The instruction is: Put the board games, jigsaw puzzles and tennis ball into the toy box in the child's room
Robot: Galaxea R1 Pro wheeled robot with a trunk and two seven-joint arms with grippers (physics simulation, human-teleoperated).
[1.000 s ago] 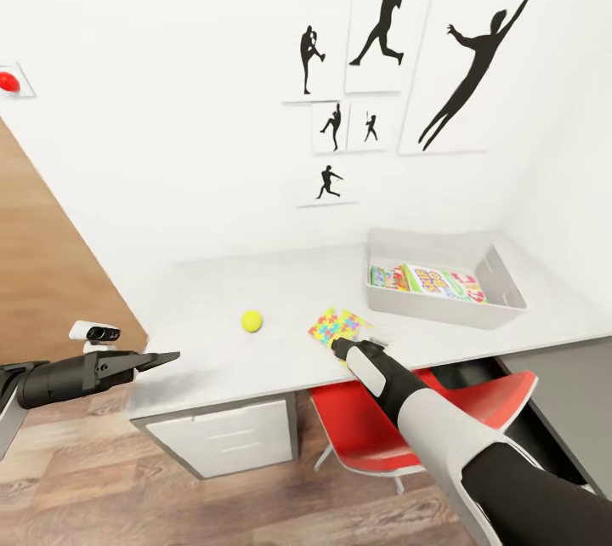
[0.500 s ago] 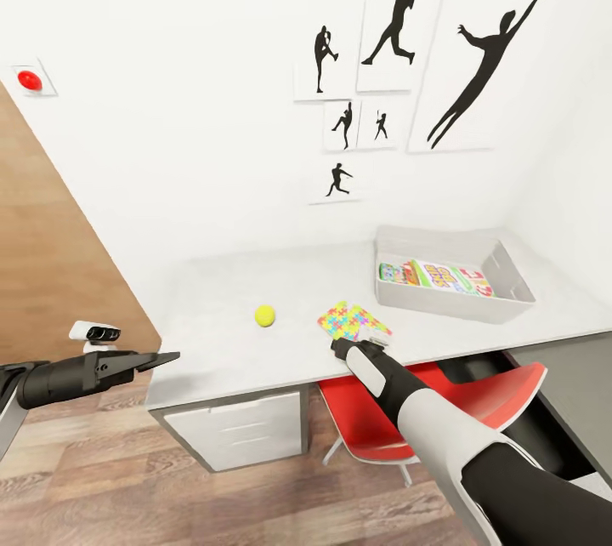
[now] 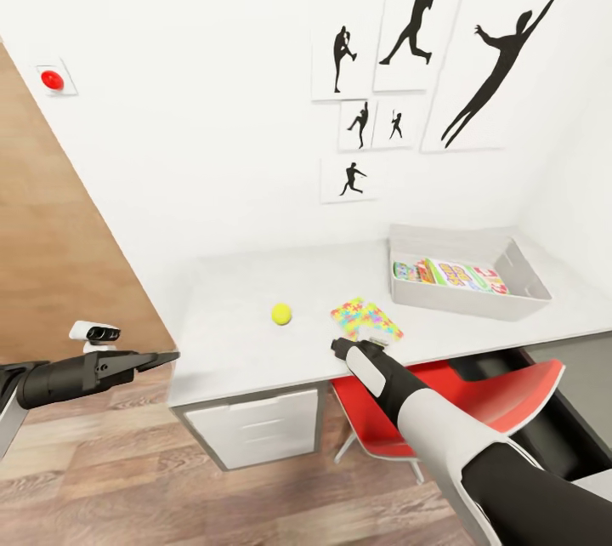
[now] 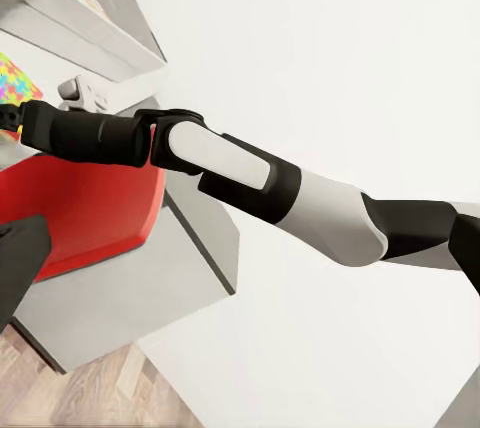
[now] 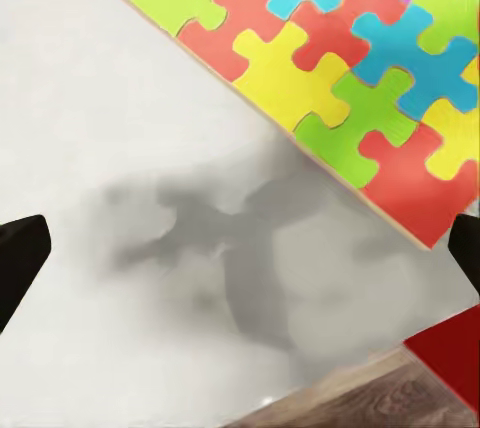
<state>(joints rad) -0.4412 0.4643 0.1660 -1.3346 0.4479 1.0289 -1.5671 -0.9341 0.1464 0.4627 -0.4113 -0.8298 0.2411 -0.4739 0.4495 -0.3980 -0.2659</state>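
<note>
On the pale table [image 3: 229,333], the tennis ball [image 3: 281,314] lies left of the jigsaw puzzles [image 3: 367,320], which overlap near the front edge. At the right end, the grey toy box [image 3: 463,304] holds printed board games [image 3: 450,274]. My right gripper [image 3: 340,348] hovers at the front edge by the puzzles' near left corner. In the right wrist view it [image 5: 240,248] is open, fingertips [image 5: 20,258] wide apart over bare tabletop beside the puzzles [image 5: 340,68]. My left gripper [image 3: 161,356] hangs open and empty over the floor, left of the table. The bed is out of view.
A red chair [image 3: 476,397] is tucked under the table behind my right arm. White drawers [image 3: 255,431] sit below the left end. Silhouette posters [image 3: 425,19] hang on the white wall, and a wooden door [image 3: 51,240] stands at the left. Wooden floor lies in front.
The camera has swung left, so the table, ball, puzzles and toy box sit further right in the picture. My right gripper now sits by the puzzles' left corner, not below their middle.
</note>
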